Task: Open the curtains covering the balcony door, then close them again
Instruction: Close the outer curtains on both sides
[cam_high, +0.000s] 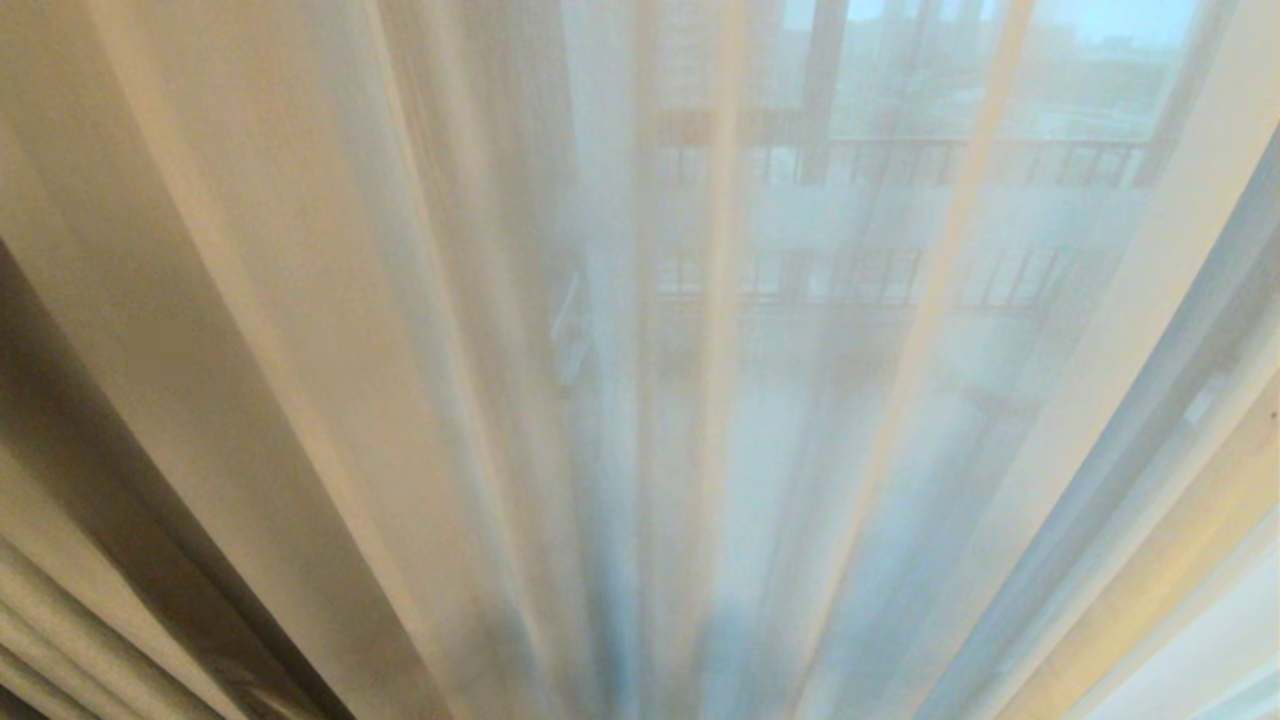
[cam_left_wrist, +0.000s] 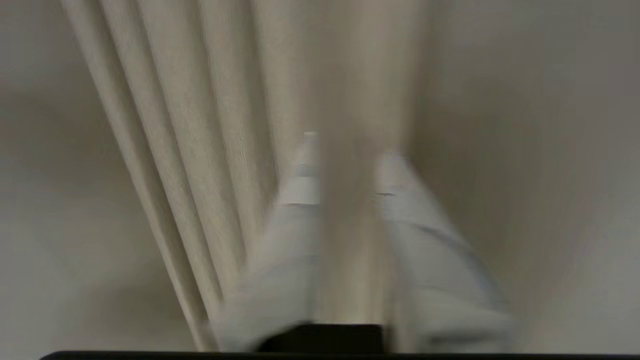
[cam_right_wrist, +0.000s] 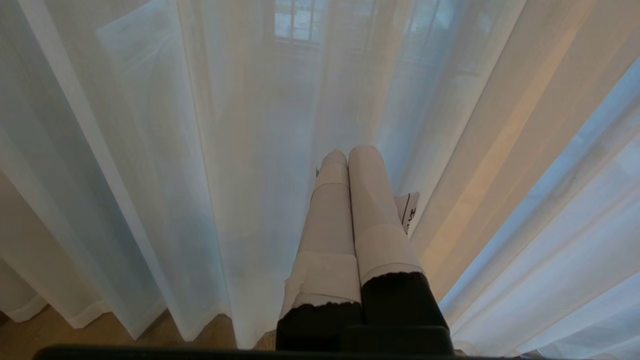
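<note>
**Inspector:** Status of the curtains? The sheer (cam_high: 640, 420) hangs drawn across the balcony door (cam_high: 820, 90); the heavy drape (cam_high: 90, 560) is bunched to its left.

**Assistant:** The left tool (cam_left_wrist: 350, 165) straddles a drape fold (cam_left_wrist: 350, 225), jaws parted and not clamped. I advise seating the fold deep before closing, then pulling level.

**Inspector:** The right tool (cam_right_wrist: 348, 155)?

**Assistant:** Closed, empty, near the sheer.
</note>
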